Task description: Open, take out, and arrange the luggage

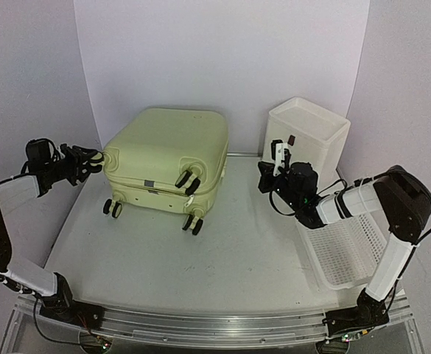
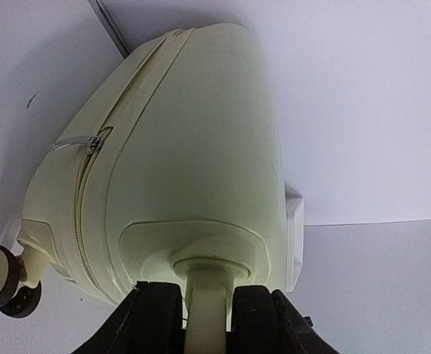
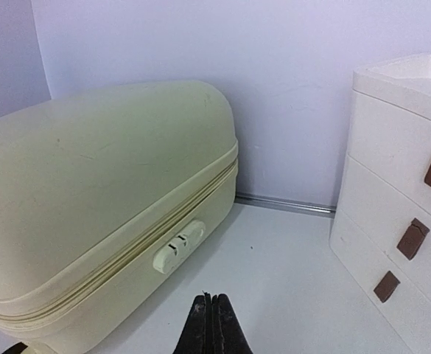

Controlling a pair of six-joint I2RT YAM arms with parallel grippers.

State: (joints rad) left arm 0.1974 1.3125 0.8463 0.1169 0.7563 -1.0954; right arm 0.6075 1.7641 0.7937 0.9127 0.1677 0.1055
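Note:
The luggage [image 1: 167,151] is a pale yellow-green hard-shell suitcase lying closed on its side at the back left of the table, casters facing front. Its zip runs shut around the shell, with a metal pull [image 2: 71,141] showing in the left wrist view and a lock [image 3: 178,247] in the right wrist view. My left gripper [image 1: 91,159] is at the suitcase's left front corner, its jaws closed around a black twin caster [image 2: 156,313] and the pale stem between its wheels. My right gripper [image 1: 262,178] is shut and empty, right of the suitcase [image 3: 90,192], well above the table [image 3: 211,324].
A white three-drawer box [image 1: 307,136] with brown pulls stands at the back right, close to my right gripper; it also shows in the right wrist view [image 3: 392,184]. A white mesh basket [image 1: 348,251] lies at the right edge under my right arm. Walls close in behind.

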